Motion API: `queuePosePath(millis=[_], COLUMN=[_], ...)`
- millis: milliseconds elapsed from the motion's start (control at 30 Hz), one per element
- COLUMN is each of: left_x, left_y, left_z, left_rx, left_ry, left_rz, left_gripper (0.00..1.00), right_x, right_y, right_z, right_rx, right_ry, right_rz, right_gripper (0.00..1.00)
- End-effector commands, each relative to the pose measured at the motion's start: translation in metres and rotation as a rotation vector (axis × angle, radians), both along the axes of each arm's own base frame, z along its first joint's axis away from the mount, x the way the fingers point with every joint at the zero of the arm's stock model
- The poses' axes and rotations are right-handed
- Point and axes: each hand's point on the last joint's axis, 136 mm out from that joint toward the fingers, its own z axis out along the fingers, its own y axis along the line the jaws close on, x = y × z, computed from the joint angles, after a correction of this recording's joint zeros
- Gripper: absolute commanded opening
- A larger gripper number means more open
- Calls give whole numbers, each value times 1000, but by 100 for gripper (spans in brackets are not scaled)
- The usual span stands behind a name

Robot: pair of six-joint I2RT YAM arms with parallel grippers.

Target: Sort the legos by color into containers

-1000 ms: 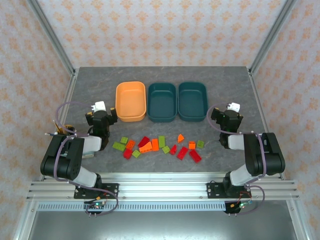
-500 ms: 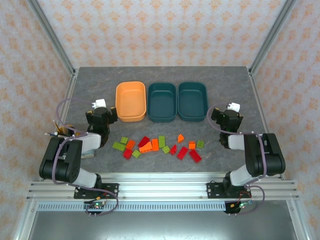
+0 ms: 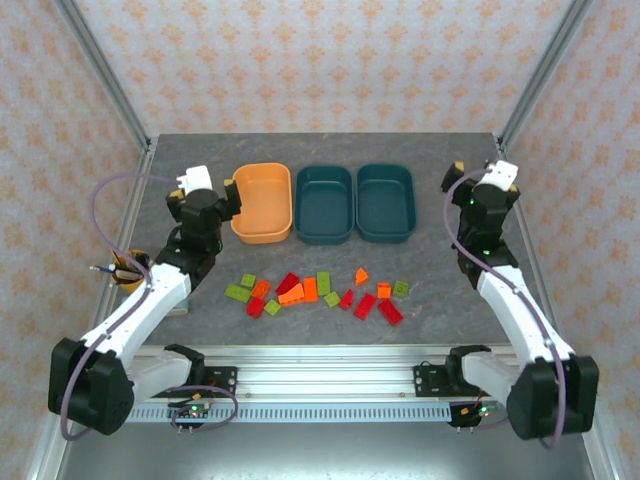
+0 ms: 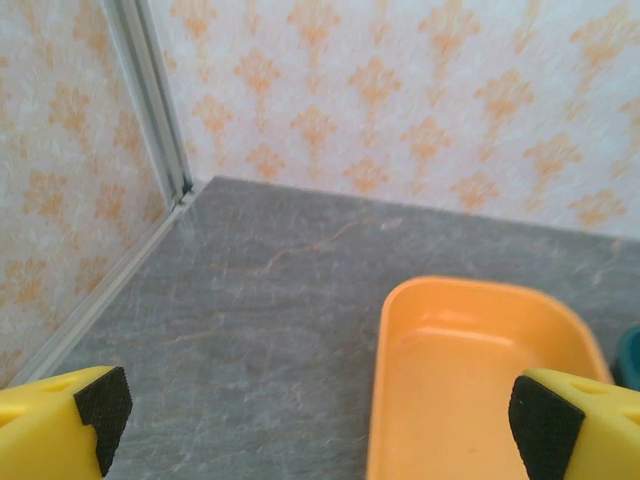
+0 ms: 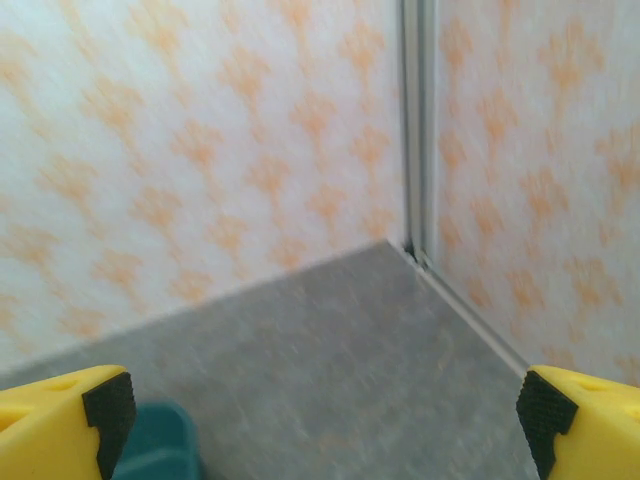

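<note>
Along the table's near edge, the legos (image 3: 315, 290) lay in a loose row of red, orange and green, closer to the arm bases than either pincer. The left pincer (image 3: 202, 198) hung with jaws spread wide just beside the orange tub (image 3: 262, 203). The right pincer (image 3: 482, 183), equally wide, hung right of the teal tubs (image 3: 386, 203). The table (image 3: 440, 290) was grey and stone-patterned. The walls (image 3: 320, 70) wore orange-motif paper, with metal posts (image 3: 105, 75) at the corners.
</note>
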Motion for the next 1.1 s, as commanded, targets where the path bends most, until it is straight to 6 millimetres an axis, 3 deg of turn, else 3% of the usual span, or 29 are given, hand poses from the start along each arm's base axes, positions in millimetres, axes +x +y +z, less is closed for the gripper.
queuePosePath(millis=[0,33,67,133,167,233,367,533,767,900,1067], left_x=[-20,-23,-30,-48,-61,-54,-61,-86,-126,-142,-156], left_y=[-9,-12,-11,-1,8,-9,-34,-54,-82,-97,-115], left_z=[55,71,76,70,61,48,31,4,-33,-50,-66], left_rx=[-2,-36,-119,-256,-311,-381,-462,-419,-445,-514,-539], left_ry=[-55,-80,-50,66,111,179,277,429,556,590,640], left_rz=[23,23,40,124,203,84,-19,-92,-235,-296,-359], left_gripper=[100,100,100,100,100,100,100,100,100,100,100], right_x=[-30,-37,-46,-66,-68,-61,-82,-109,-160,-178,-196], right_y=[9,9,7,-3,-1,31,49,84,134,158,168], right_z=[82,94,90,68,57,47,19,-14,-100,-135,-187], right_rx=[78,177,289,434,442,424,464,400,205,143,64], right_ry=[-87,-79,-10,122,181,285,497,689,1029,1126,1298], right_rz=[13,7,-22,-146,-134,60,89,189,326,423,435], right_gripper=[99,99,99,100,100,99,99,92,84,83,81])
